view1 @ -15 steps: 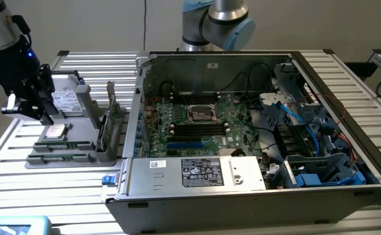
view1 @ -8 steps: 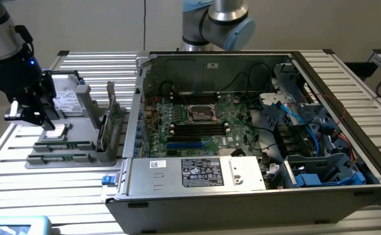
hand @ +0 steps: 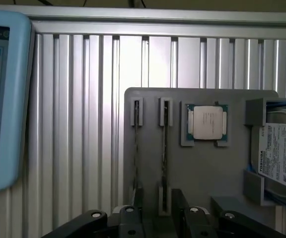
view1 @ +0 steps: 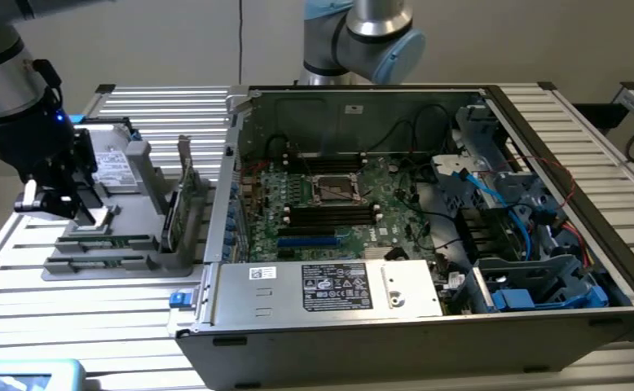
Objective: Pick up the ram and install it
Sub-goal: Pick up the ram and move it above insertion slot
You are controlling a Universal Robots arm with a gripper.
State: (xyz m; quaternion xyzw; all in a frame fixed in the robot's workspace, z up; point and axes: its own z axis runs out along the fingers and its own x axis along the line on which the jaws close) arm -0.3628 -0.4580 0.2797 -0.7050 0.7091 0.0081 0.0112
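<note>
Now hovering with gripper (hand: 158, 198) partly open, ram (hand: 165, 148) lined up beneath; pick-up step, probably calling for a straight descent.

- The ram (view1: 106, 243) is a long, thin green stick standing on edge in a slot of the grey holder (view1: 143, 273) on the worktop (view1: 78, 326).
- A second stick (view1: 99, 262) stands parallel, just beside it.
- From the wrist, the ram (hand: 165, 148) appears edge-on, thin and dark.
</note>
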